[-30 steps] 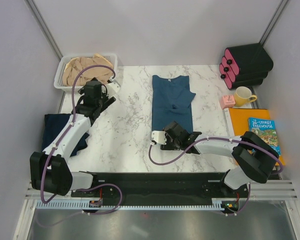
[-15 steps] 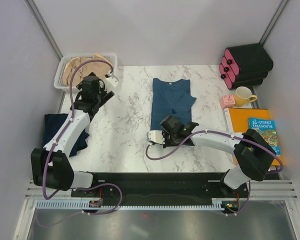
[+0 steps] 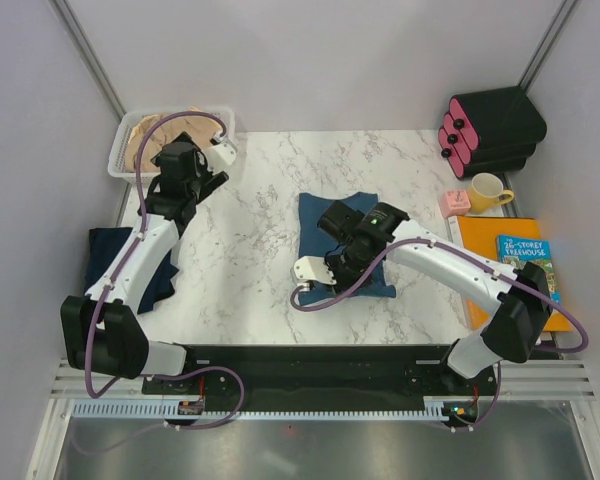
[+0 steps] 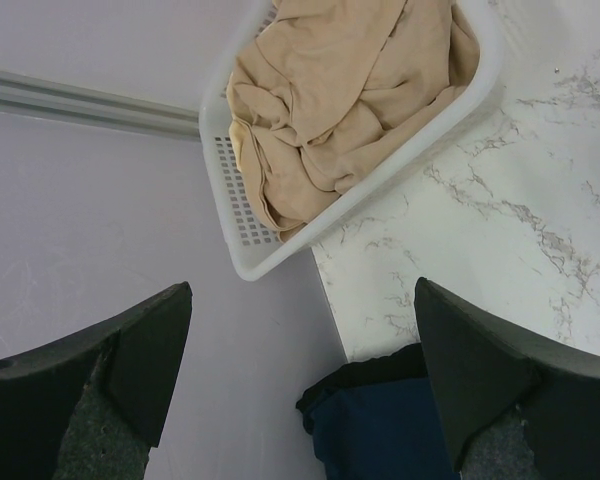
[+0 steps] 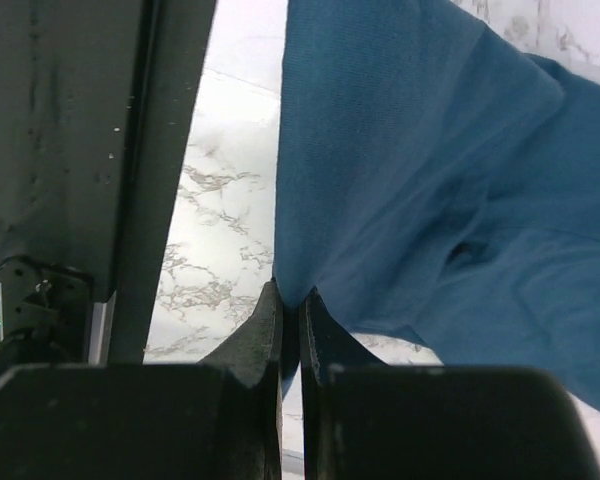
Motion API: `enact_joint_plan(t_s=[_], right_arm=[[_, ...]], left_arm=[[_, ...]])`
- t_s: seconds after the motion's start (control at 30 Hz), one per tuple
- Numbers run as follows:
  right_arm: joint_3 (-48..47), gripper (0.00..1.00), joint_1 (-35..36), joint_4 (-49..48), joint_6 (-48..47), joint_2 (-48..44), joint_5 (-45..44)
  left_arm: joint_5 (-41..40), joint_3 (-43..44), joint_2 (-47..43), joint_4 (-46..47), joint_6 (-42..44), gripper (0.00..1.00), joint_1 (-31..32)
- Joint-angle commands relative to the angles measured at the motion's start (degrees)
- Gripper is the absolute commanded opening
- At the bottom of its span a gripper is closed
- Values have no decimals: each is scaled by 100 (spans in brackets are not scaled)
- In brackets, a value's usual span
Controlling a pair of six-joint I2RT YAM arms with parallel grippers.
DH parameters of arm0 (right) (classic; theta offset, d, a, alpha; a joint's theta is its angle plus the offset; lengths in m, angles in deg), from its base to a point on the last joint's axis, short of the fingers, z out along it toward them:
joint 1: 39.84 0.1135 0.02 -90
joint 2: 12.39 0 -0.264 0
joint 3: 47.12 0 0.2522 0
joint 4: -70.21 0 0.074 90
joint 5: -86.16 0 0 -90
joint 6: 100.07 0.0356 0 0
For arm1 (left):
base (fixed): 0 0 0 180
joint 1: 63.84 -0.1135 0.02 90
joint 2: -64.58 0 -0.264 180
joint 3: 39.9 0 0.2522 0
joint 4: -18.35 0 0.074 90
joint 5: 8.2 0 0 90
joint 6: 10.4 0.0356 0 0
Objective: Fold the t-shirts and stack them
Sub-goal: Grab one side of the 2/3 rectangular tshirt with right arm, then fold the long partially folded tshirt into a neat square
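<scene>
Fold in hand: the hem of the medium teal-blue fabric t-shirt (image 5: 410, 180) is pinched tight in the right gripper (image 5: 290, 300), above the marble tabletop (image 5: 215, 230). Next, as judged: hem to be carried over the far half, laid flat, released. The dark navy fabric t-shirt (image 4: 380, 430) is draped at the left table edge, below the left gripper (image 4: 302, 300), which is spread wide and empty. Farthest, the beige-tan crumpled t-shirt (image 4: 330, 100) is seen inside the white slotted plastic basket (image 4: 242, 215).

White basket (image 3: 118, 160), yellow mug (image 3: 487, 191), book (image 3: 530, 265).
</scene>
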Motion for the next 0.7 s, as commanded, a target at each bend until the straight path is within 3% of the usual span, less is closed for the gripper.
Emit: enact_joint_plan(t_s=[0.0, 0.3, 0.67], right_arm=[[-662, 0, 129, 1078, -368, -47, 656], [-680, 0, -151, 394, -790, 243, -362], [-2209, 0, -794, 323, -1406, 1210, -1056]], left_arm=[[118, 216, -91, 228, 127, 100, -25], [126, 383, 58, 167, 92, 100, -25], [170, 181, 190, 158, -31, 100, -25]])
